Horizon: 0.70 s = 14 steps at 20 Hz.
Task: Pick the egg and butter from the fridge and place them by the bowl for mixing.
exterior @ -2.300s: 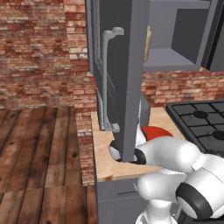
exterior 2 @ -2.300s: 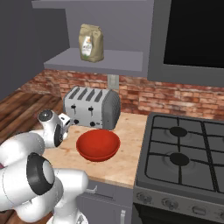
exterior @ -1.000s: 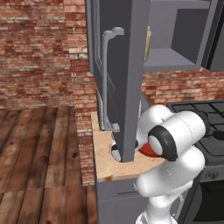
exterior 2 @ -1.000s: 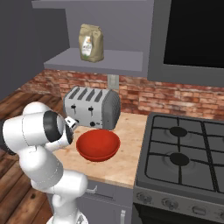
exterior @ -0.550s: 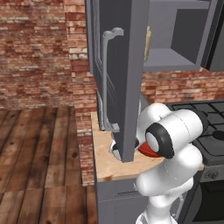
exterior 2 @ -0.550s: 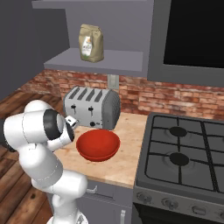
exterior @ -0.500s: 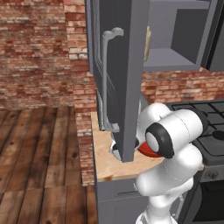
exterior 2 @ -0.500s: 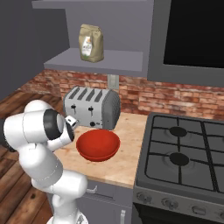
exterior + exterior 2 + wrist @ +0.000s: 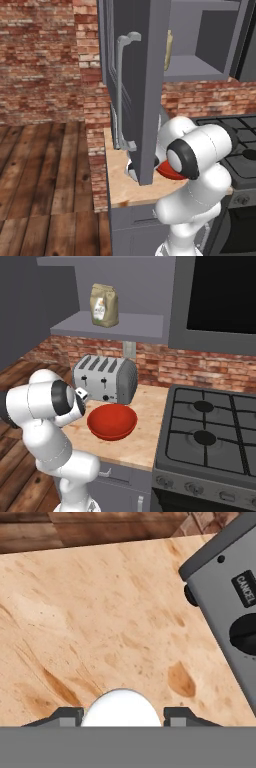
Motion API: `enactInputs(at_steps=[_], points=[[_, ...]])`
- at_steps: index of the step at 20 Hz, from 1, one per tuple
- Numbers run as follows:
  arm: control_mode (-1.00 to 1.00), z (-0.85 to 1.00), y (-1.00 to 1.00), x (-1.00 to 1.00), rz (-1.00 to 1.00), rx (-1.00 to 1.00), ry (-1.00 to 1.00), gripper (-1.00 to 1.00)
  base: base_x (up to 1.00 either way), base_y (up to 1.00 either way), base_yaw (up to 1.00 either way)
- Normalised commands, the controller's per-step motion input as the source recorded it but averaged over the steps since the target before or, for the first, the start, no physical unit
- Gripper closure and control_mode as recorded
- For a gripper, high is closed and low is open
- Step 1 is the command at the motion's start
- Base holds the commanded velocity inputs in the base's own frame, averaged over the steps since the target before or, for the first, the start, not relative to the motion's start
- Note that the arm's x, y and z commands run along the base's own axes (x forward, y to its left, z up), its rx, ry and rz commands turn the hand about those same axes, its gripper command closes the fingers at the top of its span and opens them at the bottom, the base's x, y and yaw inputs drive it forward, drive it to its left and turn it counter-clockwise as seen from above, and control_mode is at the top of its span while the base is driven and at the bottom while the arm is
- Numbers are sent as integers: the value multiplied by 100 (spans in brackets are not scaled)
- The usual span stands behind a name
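Hand view: white egg (image 9: 121,708) sits between the two finger tips of the gripper (image 9: 122,717), over the wooden counter (image 9: 100,612) beside the toaster (image 9: 227,597). Cannot tell whether the fingers pinch it or stand clear. Red bowl (image 9: 112,422) rests on the counter in front of the toaster.

Red brick wall (image 9: 45,55), dark wood plank floor (image 9: 40,170). Pale wood counter (image 9: 145,421) on grey cabinets. Silver toaster (image 9: 105,378) at the backsplash, black gas stove (image 9: 210,436) beside. Grey shelf (image 9: 110,328) carrying a paper bag (image 9: 104,305).
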Motion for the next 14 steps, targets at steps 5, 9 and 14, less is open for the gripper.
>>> enactInputs(at_steps=[5, 9, 14], points=[[-100, 11, -6, 0, -1, 0, 6, -100, 0, 0, 0], [-100, 22, -1, 0, 0, 0, 5, -100, 0, 0, 0], [-100, 37, 0, 0, -1, 0, 3, -100, 0, 0, 0]])
